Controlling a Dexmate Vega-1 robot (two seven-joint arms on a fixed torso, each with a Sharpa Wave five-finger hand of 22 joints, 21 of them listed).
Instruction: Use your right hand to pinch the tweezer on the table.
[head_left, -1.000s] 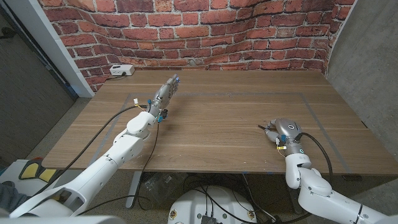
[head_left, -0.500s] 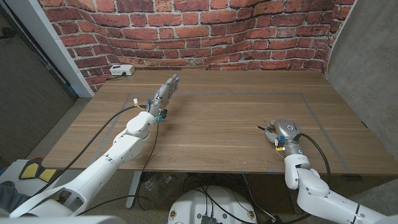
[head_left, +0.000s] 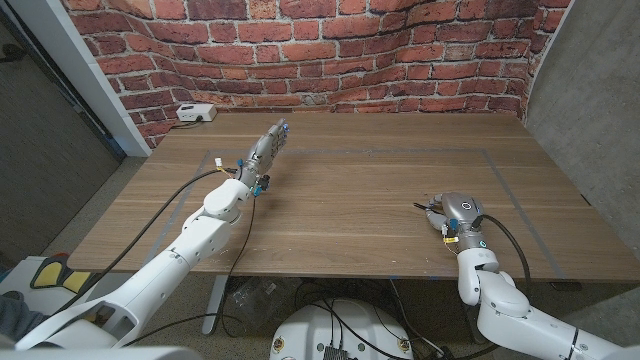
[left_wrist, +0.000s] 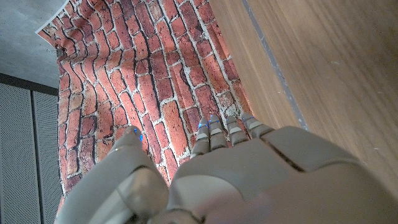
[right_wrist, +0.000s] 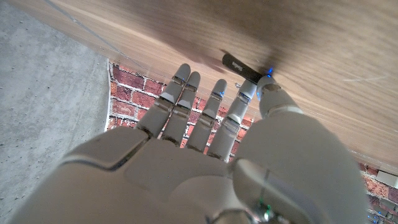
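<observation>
Near the table's (head_left: 340, 190) right edge, toward its front, the right robot hand (head_left: 452, 211) sits low over the wood. In its wrist view a dark tweezer (right_wrist: 241, 68) lies on the wood at the tips of its thumb and nearest finger, which meet on it in a pinch, while the other fingers (right_wrist: 180, 93) reach out straight beside it. Across the table, near the left edge toward the back, the left robot hand (head_left: 268, 148) is stretched toward the brick wall (head_left: 300, 50), fingers extended and holding nothing. A white box (head_left: 195, 113) sits at the back left corner.
</observation>
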